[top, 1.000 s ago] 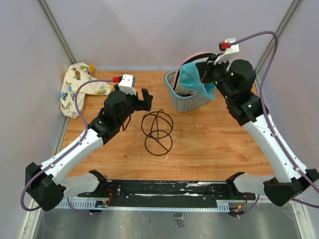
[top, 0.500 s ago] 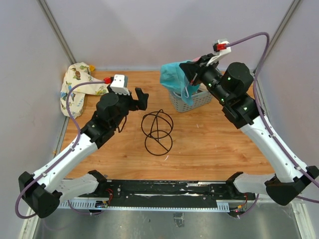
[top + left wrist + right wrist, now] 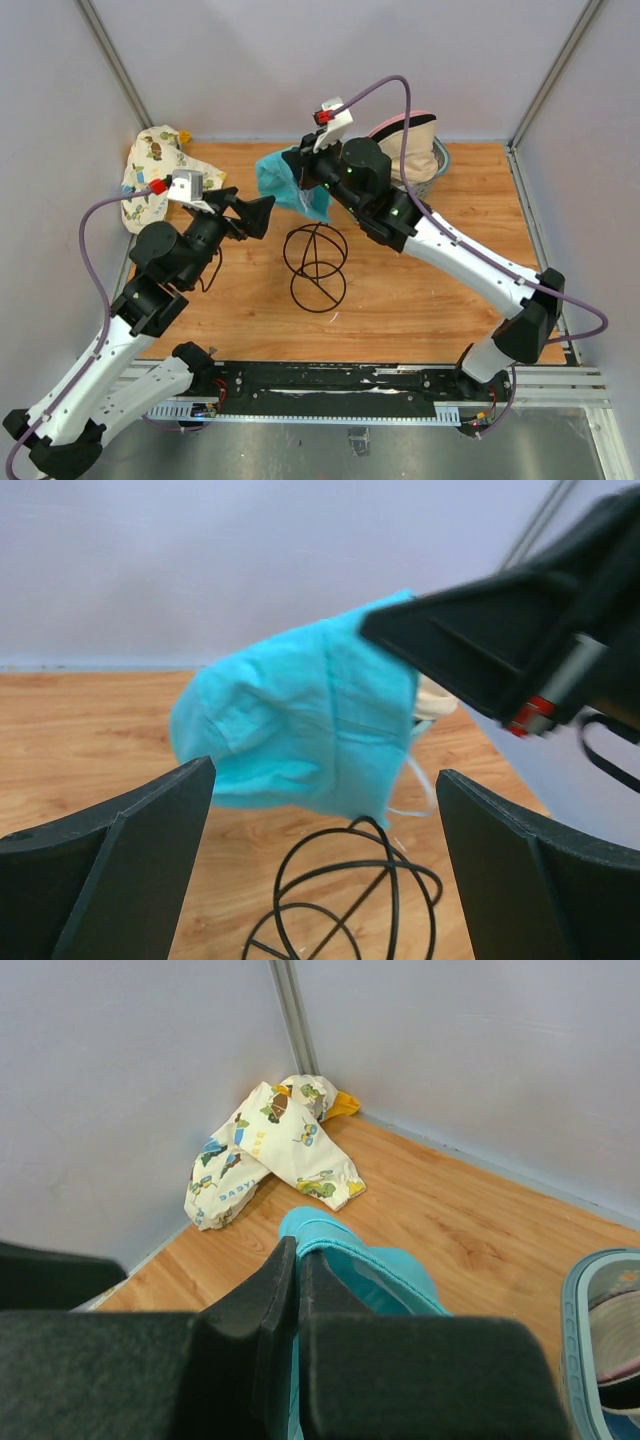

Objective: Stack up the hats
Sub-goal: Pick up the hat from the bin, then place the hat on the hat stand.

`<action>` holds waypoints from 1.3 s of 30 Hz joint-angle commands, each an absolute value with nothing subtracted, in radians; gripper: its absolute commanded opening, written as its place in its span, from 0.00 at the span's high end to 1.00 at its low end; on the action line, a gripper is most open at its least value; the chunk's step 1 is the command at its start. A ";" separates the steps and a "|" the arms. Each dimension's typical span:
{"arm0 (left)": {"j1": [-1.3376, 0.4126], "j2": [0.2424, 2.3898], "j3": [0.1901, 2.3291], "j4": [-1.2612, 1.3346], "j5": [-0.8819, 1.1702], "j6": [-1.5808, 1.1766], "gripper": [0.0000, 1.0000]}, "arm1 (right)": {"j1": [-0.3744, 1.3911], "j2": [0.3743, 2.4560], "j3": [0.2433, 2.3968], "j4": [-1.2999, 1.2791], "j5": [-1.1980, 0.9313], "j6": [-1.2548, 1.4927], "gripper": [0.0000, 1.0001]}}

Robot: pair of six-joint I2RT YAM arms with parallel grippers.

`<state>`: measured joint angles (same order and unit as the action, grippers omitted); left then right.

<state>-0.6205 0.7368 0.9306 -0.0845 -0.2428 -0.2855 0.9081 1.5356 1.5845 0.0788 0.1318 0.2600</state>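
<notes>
A teal-blue hat (image 3: pixel 283 187) hangs in the air above the back of the table, pinched at its edge by my right gripper (image 3: pixel 300 176), which is shut on it. The right wrist view shows the closed fingers (image 3: pixel 285 1290) with the teal hat (image 3: pixel 395 1272) folded between them. My left gripper (image 3: pixel 258 213) is open just left of the hat, with nothing between its fingers. In the left wrist view, the hat (image 3: pixel 300 725) hangs ahead of that gripper (image 3: pixel 322 780). A cream and pink hat (image 3: pixel 408 140) sits in the basket (image 3: pixel 437 168). A cream printed hat (image 3: pixel 152 180) lies in the back left corner.
A black wire ball-shaped stand (image 3: pixel 315 265) sits mid-table, just below and in front of the hanging hat, and shows in the left wrist view (image 3: pixel 350 905). The grey-green slatted basket is at the back right. Walls and frame posts close off the back and sides.
My right arm has swung left from the basket, carrying the teal hat to above the wire stand. The left arm has pulled back and left, its open gripper now facing the hat.
</notes>
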 commanded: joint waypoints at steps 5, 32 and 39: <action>-0.630 0.702 0.864 -0.087 -0.048 -0.289 0.01 | 0.956 1.662 1.786 0.113 0.285 0.238 1.00; -0.806 0.949 0.805 0.131 -0.512 -0.215 0.00 | 0.966 1.540 1.619 0.147 0.239 0.327 1.00; -0.833 0.952 0.785 0.144 -0.675 -0.195 0.10 | 0.967 1.478 1.536 0.170 0.235 0.325 1.00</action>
